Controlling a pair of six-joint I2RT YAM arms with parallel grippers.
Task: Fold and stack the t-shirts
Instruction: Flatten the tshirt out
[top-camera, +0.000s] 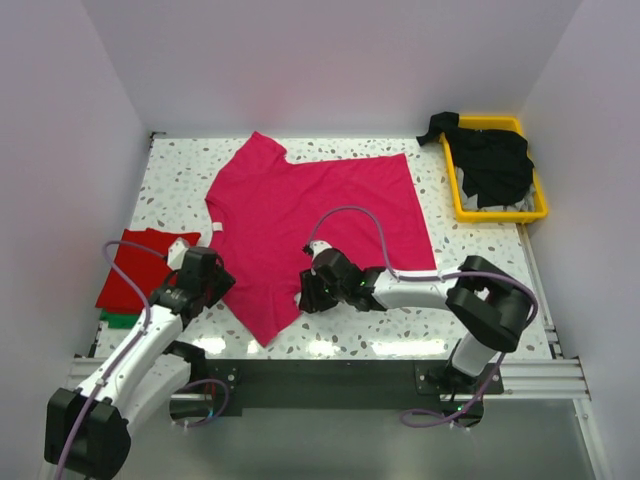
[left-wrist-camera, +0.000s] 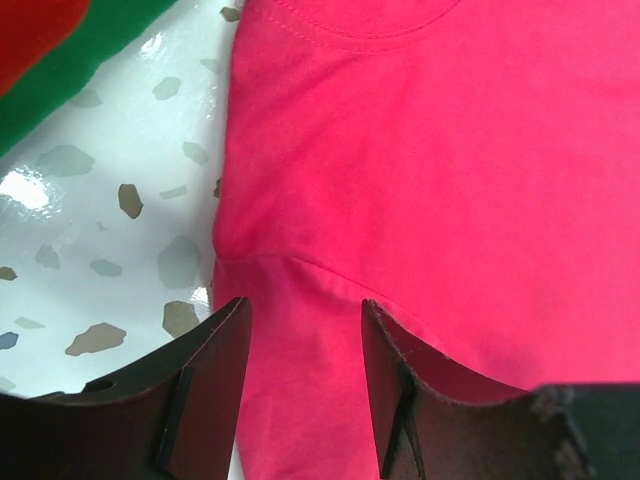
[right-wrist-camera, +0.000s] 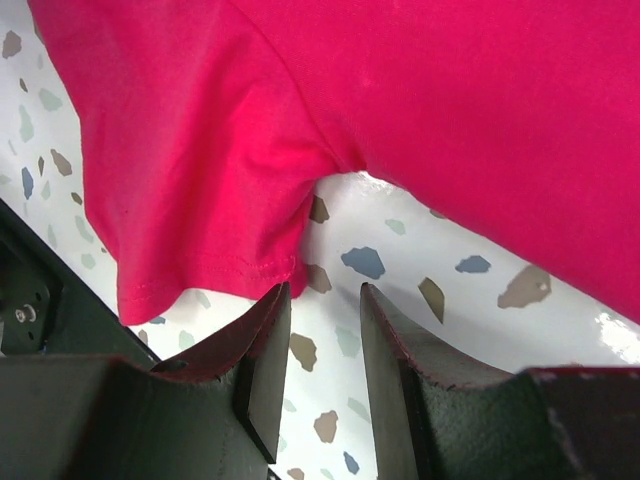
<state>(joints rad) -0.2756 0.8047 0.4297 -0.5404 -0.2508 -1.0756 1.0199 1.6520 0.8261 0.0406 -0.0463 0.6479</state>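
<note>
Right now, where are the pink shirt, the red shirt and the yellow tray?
pink shirt (top-camera: 320, 200): top camera, middle of its body.
red shirt (top-camera: 140, 272): top camera, middle of the folded cloth.
yellow tray (top-camera: 500, 216): top camera, its near rim.

The left arm (top-camera: 130, 360) rises from its base at the near left and slants forward and to the right. Its wrist is tipped down and the left gripper (top-camera: 218, 283) has its jaws well parted. The right arm (top-camera: 420, 292) is bent sharply, elbow out on the right, with the forearm running low and leftward. The right gripper (top-camera: 308, 293) points down too, its jaws apart by a narrower gap with nothing between them.
</note>
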